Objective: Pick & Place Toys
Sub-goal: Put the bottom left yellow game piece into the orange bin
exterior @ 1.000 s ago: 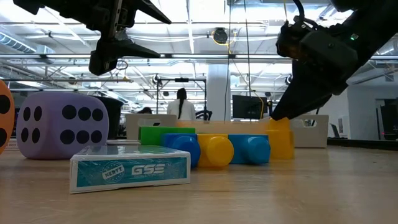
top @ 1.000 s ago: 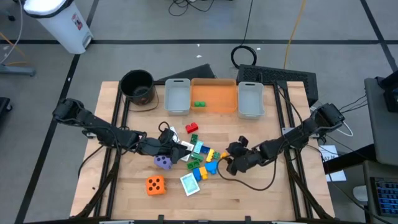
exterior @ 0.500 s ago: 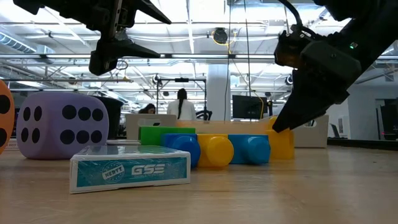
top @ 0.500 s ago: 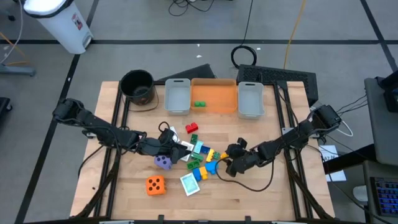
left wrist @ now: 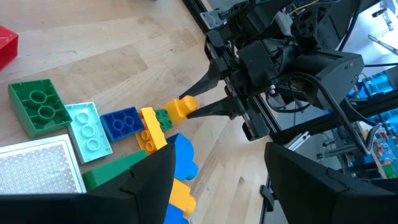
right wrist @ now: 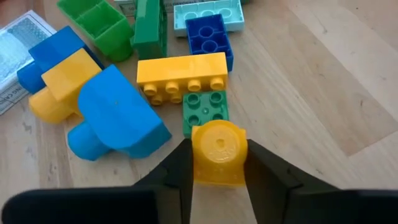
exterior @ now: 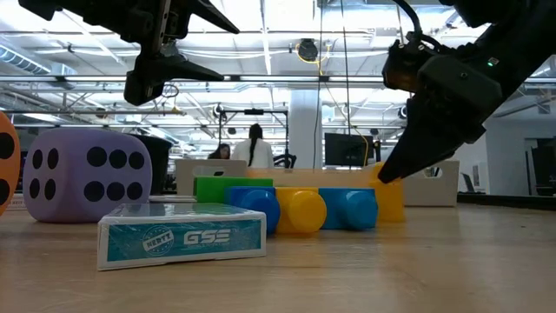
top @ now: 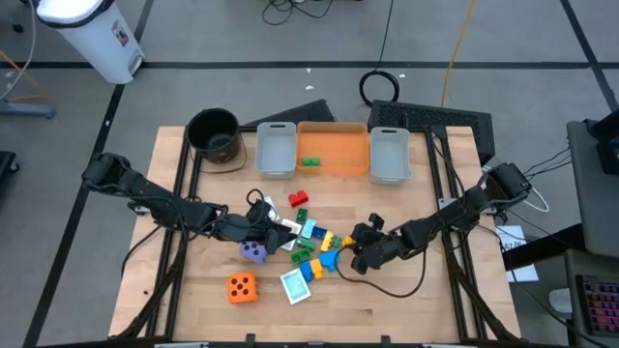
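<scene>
Grip: while the right gripper (right wrist: 219, 177) sits low at the right edge of the brick pile, its two fingers press both sides of a small orange-yellow brick (right wrist: 218, 152), which rests on the table just beside a small green brick (right wrist: 206, 111).
How to lift: I would rise straight up first, since the green brick touches the held one and a sideways drag would likely pull it along.
Where to carry: my guess is the far bins; the orange bin (top: 333, 153) already holds one green brick (top: 310, 161).
Left gripper: the left gripper (top: 263, 218) hovers with fingers apart over the pile's left side, near the purple die (top: 253, 252).
Count, dice: two, the purple one and an orange die (top: 242, 287) nearer and to the left.
Count, bins: three, two grey bins (top: 276, 149) flanking the orange one.
Count, pot: one black pot (top: 213, 133), far left.
Count, bricks: roughly ten in the pile, exact number unclear; one red brick lies on its far side.
Count, cards: one teal pack (exterior: 182, 239) near the front; others I cannot separate.
</scene>
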### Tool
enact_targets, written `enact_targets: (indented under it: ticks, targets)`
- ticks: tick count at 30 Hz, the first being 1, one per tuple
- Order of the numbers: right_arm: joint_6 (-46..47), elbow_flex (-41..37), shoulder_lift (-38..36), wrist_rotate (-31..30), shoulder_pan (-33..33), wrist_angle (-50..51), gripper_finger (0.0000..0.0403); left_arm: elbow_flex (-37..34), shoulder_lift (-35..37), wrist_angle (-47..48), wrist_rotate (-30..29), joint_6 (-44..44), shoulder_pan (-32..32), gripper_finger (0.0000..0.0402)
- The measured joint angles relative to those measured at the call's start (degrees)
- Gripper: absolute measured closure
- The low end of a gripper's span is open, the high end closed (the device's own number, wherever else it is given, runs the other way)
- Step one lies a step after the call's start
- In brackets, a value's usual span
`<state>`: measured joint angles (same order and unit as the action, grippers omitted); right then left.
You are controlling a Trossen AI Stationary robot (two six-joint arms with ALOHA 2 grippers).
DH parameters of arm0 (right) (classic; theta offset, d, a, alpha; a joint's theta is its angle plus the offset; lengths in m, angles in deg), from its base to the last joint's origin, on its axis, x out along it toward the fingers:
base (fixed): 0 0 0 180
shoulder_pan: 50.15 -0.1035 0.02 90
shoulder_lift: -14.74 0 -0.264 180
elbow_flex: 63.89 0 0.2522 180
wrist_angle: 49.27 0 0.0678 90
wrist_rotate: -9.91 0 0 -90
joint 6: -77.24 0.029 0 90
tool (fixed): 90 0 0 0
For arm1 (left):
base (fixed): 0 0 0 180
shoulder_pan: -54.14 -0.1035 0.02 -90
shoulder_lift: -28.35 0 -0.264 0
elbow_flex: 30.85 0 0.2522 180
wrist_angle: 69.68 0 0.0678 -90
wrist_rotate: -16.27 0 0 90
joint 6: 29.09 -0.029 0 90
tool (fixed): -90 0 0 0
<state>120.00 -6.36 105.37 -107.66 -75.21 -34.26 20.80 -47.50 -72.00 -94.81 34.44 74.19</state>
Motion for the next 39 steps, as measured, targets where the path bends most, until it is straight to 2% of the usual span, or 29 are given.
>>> enact_targets:
  ticks: [13, 21, 32, 39]
  targets:
    - [-3.49, 0.0, -0.7, 0.86, 0.02, 0.54, 0.0309, 0.0, 0.0, 0.0, -0.02, 0.07, 0.01, 0.0147]
    - [-9.56, -0.02, -6.83, 2.52, 1.22, 0.74, 0.0309, 0.0, 0.0, 0.0, -0.02, 0.26, -0.13, 0.0147]
    - [-18.63, -0.02, -22.78, 9.08, 12.97, 1.02, 0.0309, -0.02, 0.0, -0.81, -0.02, -0.27, -1.99, 0.0147]
    - [-24.23, -0.02, -29.47, 11.47, 22.87, 0.38, 0.0309, -0.02, 0.0, -0.9, -0.02, -1.8, -5.25, 0.0147]
